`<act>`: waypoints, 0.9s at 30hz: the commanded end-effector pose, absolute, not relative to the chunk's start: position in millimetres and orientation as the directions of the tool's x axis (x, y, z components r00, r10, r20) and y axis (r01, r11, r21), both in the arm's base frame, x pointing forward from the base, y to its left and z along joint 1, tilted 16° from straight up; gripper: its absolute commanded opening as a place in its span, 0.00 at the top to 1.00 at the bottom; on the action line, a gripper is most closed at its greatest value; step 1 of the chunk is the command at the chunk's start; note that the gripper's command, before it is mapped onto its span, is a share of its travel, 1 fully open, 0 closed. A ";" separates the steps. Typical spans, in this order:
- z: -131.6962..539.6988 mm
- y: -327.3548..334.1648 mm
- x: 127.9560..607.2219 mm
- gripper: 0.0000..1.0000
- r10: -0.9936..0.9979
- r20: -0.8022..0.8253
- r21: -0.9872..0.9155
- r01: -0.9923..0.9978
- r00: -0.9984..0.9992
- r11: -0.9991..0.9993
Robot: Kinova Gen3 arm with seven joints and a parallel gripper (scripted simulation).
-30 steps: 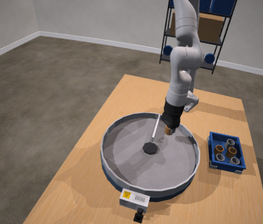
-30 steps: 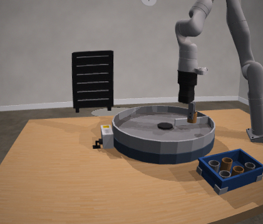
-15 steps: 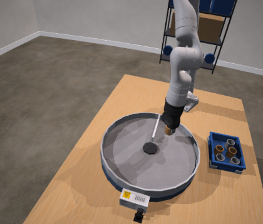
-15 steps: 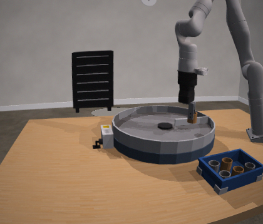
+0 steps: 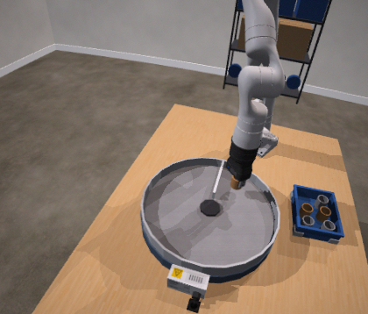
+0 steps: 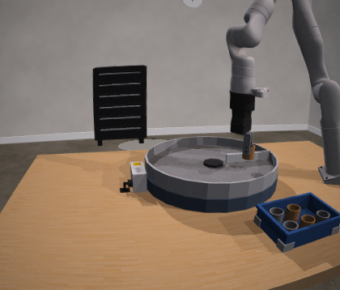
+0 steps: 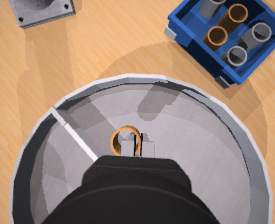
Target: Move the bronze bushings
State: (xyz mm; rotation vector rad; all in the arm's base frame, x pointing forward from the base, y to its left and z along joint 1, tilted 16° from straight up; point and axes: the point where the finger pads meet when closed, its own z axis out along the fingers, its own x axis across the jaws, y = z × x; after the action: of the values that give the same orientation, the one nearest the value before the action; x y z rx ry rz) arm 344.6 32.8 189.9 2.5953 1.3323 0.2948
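My gripper (image 5: 237, 179) is shut on the wall of an upright bronze bushing (image 5: 237, 182) and holds it low over the far part of the turntable's grey disc (image 5: 209, 217). The gripper (image 6: 248, 150) and the bushing (image 6: 251, 152) show the same in the exterior view, and from above in the wrist view (image 7: 124, 142). The black hub (image 5: 210, 207) sits at the disc's centre, apart from the bushing. The blue crate (image 5: 315, 211) to the right holds two bronze bushings (image 5: 306, 210) (image 5: 324, 213) and three steel ones (image 5: 322, 201).
A white bar (image 5: 218, 176) runs from the hub towards the far rim, just left of the bushing. A raised rim rings the disc. A white control box (image 5: 187, 279) sits at the turntable's near side. The arm's base (image 6: 337, 175) stands behind the crate.
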 end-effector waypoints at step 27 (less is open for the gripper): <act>163.3 30.4 352.5 1.00 0.817 0.082 0.276 0.774 0.571 -0.570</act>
State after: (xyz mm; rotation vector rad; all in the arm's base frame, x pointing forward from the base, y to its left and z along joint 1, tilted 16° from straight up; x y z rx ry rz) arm 353.1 29.8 165.8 2.5925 1.3281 0.3020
